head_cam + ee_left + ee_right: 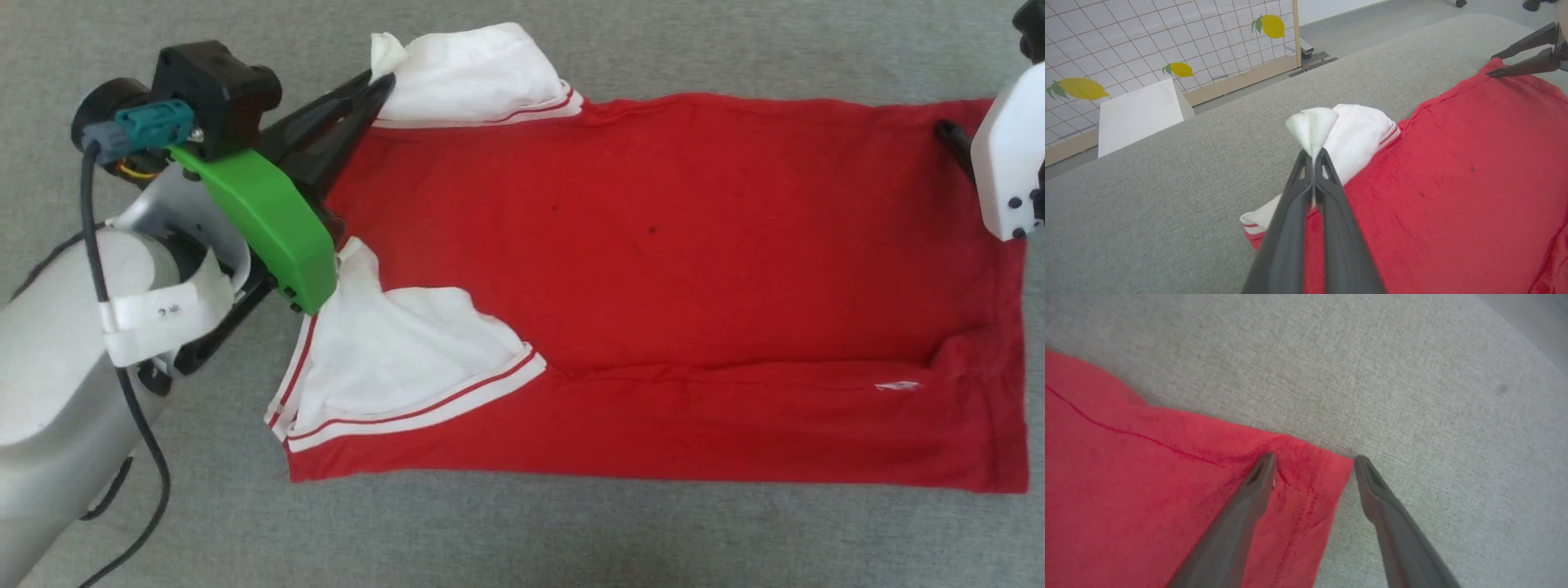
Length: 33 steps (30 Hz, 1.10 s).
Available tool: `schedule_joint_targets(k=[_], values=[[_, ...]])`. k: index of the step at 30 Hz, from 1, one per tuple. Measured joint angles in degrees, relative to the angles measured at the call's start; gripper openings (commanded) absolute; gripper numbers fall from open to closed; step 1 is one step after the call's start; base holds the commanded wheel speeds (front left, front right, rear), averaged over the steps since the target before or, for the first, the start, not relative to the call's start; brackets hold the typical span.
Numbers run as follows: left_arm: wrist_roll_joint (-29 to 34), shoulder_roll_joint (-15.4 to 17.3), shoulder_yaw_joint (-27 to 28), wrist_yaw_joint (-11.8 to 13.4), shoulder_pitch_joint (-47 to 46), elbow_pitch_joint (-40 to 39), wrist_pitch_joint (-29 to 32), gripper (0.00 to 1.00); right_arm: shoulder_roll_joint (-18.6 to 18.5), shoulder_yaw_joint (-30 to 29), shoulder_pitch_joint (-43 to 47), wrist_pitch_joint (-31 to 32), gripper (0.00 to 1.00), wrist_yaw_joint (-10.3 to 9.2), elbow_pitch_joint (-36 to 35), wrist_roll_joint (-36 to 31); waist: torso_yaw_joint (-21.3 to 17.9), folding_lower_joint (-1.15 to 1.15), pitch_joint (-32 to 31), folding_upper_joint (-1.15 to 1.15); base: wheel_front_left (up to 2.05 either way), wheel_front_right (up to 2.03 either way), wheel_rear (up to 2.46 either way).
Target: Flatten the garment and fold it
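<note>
The garment (653, 269) lies spread on the grey surface, plain red side up, collar end at the left, hem at the right. Its two white sleeves with red-striped trim are folded inward, one at the far side (469, 73) and one at the near side (400, 359). My left gripper (380, 86) is shut on the far sleeve's white cloth (1312, 126), which bunches above the fingertips. My right gripper (1312, 459) stands open at the far hem corner (1314, 473), one finger on the red cloth, the other on the grey surface. A small white tag (896, 385) sits near the hem.
Grey fabric surface (571, 539) runs all round the garment. Beyond its far edge in the left wrist view stand a white box (1141, 112) and a tiled panel with lemon prints (1167, 36) on the floor.
</note>
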Motion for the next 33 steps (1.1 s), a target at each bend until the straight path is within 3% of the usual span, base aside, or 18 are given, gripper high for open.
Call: schedule_joint_targets(k=[1,3,8,9,19,27,33], values=[[0.22,-0.02,-0.26,0.01,0.07,0.04,0.01,0.00,-0.37,0.74,-0.24,-0.14,0.96,-0.01,0.14,0.36,0.23,0.00,0.12,0.00,0.00,0.00,0.00],[1.82,-0.04,-1.14,0.02,0.20,0.35,0.02,0.00,-1.63,2.92,-0.57,-0.24,0.00,-0.03,0.02,1.25,0.71,0.00,0.32,0.00,0.00,0.00,0.00],[1.98,-1.11,-1.45,0.53,0.98,1.52,-1.05,0.00,-2.12,5.54,-0.94,-3.82,0.00,0.01,0.71,2.47,0.87,0.00,-0.16,0.00,0.00,0.00,0.00],[1.99,-1.33,-1.32,1.16,1.88,2.87,-2.56,0.00,-1.85,5.82,-0.75,-6.93,0.00,0.01,2.00,2.82,0.67,0.00,-1.34,0.00,0.00,0.00,0.00],[-1.35,-1.20,-0.13,4.20,9.95,4.09,-6.57,0.00,-1.62,2.76,6.30,-15.00,0.00,0.02,-0.53,3.45,-0.16,0.00,-8.21,0.00,0.00,0.00,0.00],[-5.03,1.80,-0.20,8.10,20.39,1.01,-7.67,0.00,-1.34,-2.48,20.02,-16.01,0.00,0.02,-7.39,3.83,-0.49,0.00,-14.54,0.00,0.00,0.00,0.00],[-7.61,3.66,-2.58,9.10,27.72,0.16,-6.36,0.00,-1.03,-6.02,31.48,-11.48,0.00,0.02,-12.03,3.86,-0.32,0.00,-18.18,0.00,0.00,0.00,0.00]])
